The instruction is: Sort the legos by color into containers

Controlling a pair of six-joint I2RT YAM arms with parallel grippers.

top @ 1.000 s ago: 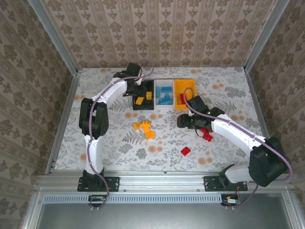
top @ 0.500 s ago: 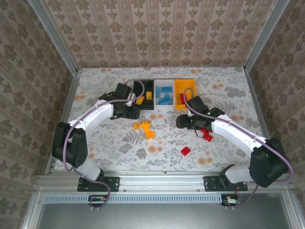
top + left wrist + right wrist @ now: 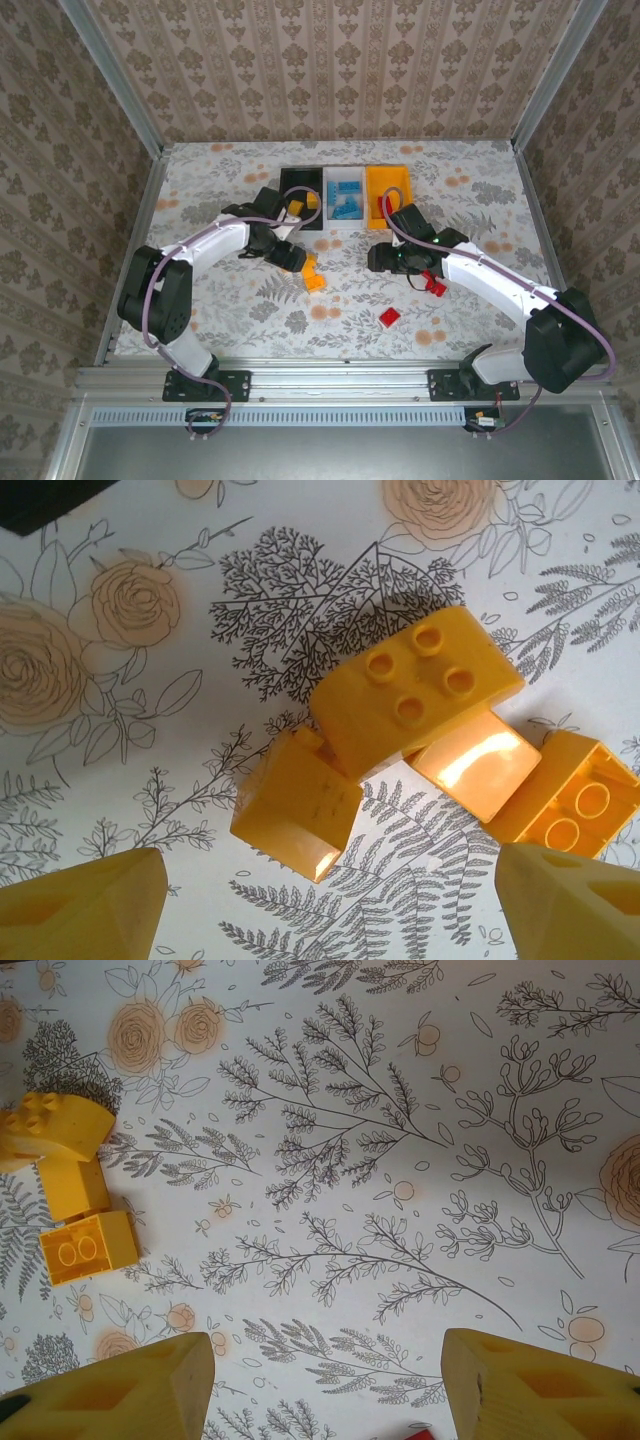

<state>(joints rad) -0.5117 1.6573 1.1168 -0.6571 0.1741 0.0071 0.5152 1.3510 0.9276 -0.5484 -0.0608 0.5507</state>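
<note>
Several yellow-orange legos [image 3: 415, 695] lie clustered on the floral cloth just ahead of my open left gripper [image 3: 330, 920], with nothing between its fingers. From above, the left gripper [image 3: 298, 262] hovers over that cluster [image 3: 315, 277], hiding part of it. My right gripper [image 3: 325, 1390] is open and holds nothing over bare cloth, with the yellow legos [image 3: 85, 1248] off to its left. From above, the right gripper [image 3: 374, 259] sits near some red legos [image 3: 435, 284] [image 3: 389, 317]. The black bin [image 3: 285, 185], white bin [image 3: 345, 172] and orange bin [image 3: 388, 172] stand in a row at the back.
Yellow bricks [image 3: 297, 208] lie in the black bin and blue bricks [image 3: 347, 205] in the white one. Metal posts and wallpapered walls [image 3: 320, 70] close in the table on three sides. Open cloth stretches along the near edge and both sides.
My left arm has swung from over the black bin down to the yellow bricks on the cloth. The right gripper has barely moved.
</note>
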